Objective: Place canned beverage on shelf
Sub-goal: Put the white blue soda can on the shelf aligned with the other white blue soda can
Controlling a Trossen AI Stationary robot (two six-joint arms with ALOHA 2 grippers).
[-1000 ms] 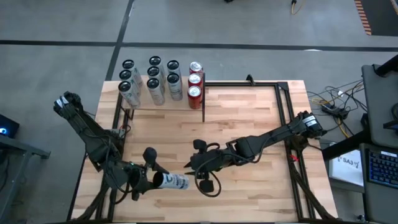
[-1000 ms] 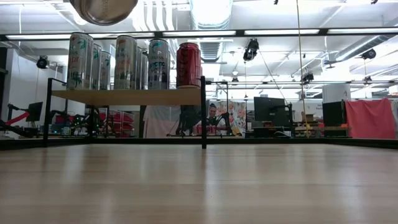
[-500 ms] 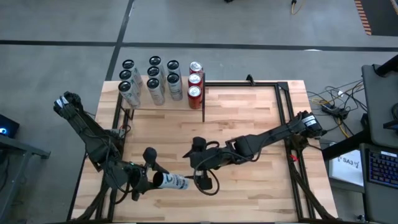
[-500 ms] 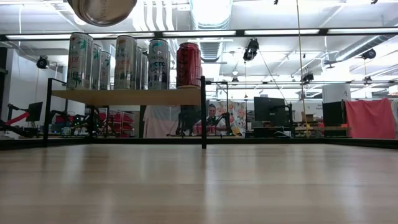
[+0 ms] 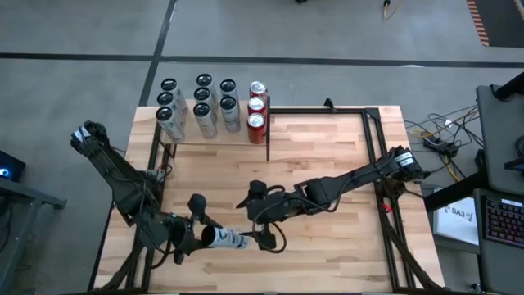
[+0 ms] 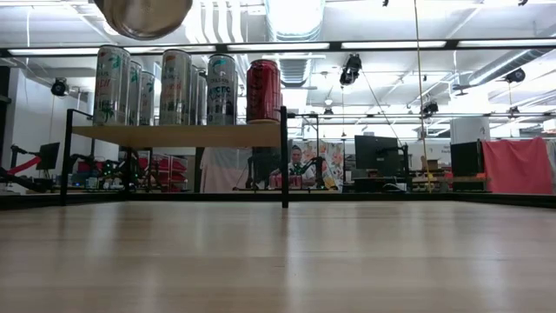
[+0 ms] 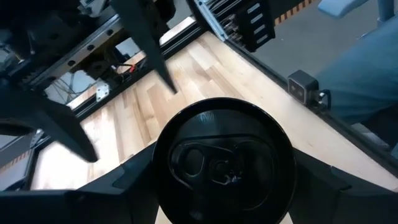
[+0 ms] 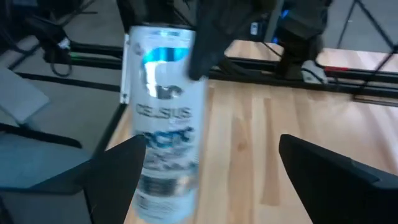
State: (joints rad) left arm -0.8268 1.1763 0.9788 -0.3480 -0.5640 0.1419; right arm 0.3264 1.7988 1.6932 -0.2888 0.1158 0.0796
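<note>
Right fingers (image 5: 255, 219) spread, nearer held can (image 5: 225, 238); shelf (image 5: 214, 131) crowded.

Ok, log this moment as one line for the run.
left gripper: shut on white slim can, held lying | right gripper: open, at can's free end | pale wood shelf: silver and red cans standing

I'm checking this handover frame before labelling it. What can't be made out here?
- Low view: both arms out of frame; only the can's base shows, cut by the top edge.
- Left wrist view: the can hides the left gripper's contact.
- High view: shelf can labels too small to read.
- Right wrist view: lower can lettering blurred.
</note>
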